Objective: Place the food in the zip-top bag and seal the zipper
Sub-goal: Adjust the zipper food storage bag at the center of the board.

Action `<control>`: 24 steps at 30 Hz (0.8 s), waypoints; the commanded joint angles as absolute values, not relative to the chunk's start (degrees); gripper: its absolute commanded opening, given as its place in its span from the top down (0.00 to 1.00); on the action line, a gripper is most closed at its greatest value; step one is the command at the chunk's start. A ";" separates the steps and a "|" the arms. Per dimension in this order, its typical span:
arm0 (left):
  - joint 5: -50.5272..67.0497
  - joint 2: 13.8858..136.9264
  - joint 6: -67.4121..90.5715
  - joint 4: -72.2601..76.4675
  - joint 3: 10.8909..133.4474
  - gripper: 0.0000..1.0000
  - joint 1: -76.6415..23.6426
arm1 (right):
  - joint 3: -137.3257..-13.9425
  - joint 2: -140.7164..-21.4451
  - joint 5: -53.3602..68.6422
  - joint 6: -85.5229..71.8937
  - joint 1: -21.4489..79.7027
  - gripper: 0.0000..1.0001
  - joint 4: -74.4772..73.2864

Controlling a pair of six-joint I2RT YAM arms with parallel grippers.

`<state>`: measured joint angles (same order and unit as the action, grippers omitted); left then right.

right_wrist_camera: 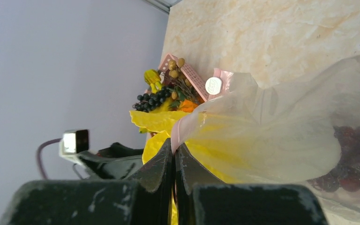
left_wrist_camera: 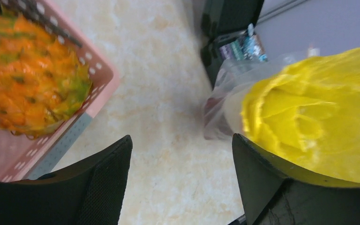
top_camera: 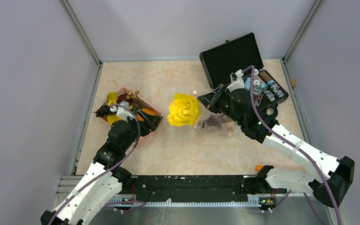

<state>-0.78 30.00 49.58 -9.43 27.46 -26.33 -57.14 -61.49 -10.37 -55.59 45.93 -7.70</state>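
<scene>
left gripper (left_wrist_camera: 182,140): jaws spread wide, nothing held between them; positioned over the table (left_wrist_camera: 168,70), just beside the pink basket (left_wrist_camera: 101,79)
right gripper (right_wrist_camera: 175,151): jaws closed tight; the zipper (right_wrist_camera: 177,129) edge of the zip-top bag (right_wrist_camera: 281,136) is pinched between them
bag location: mid-table, between the basket and the black case (top_camera: 234,58); mouth turned toward the left arm
yellow piece (top_camera: 183,110): sat at the bag mouth; part of it is seen through the clear plastic
dark red pieces (right_wrist_camera: 351,164): seen inside the bag, at its far end
remaining food: dark grape bunch (right_wrist_camera: 152,101) and orange-green piece (left_wrist_camera: 28,84) are lying in the basket
case: lid open, small items inside
writing: round white tag (right_wrist_camera: 213,85) by the zipper end, print too small to be read; labels in the case not legible
</scene>
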 commanded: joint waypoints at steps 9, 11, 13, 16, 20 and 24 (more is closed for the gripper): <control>8.65 36.68 59.02 17.63 15.78 0.29 -26.19 | -57.44 -59.55 -6.35 -57.76 45.27 1.00 -0.36; 15.10 40.07 60.48 26.84 15.09 0.30 -26.15 | -57.20 -59.78 -5.37 -58.10 45.28 1.00 1.28; 19.34 44.44 61.32 30.91 16.46 0.27 -26.33 | -56.41 -59.92 -5.11 -58.58 45.32 1.00 2.15; 20.72 46.67 63.48 39.65 15.65 0.27 -26.37 | -55.98 -60.15 -4.77 -58.86 45.31 1.00 2.61; 20.79 44.93 62.01 39.00 17.47 0.27 -26.43 | -55.84 -60.45 -4.36 -58.94 45.32 1.00 2.51; 20.36 42.57 61.31 34.96 18.45 0.25 -26.41 | -55.74 -60.61 -4.54 -59.01 45.28 1.00 2.61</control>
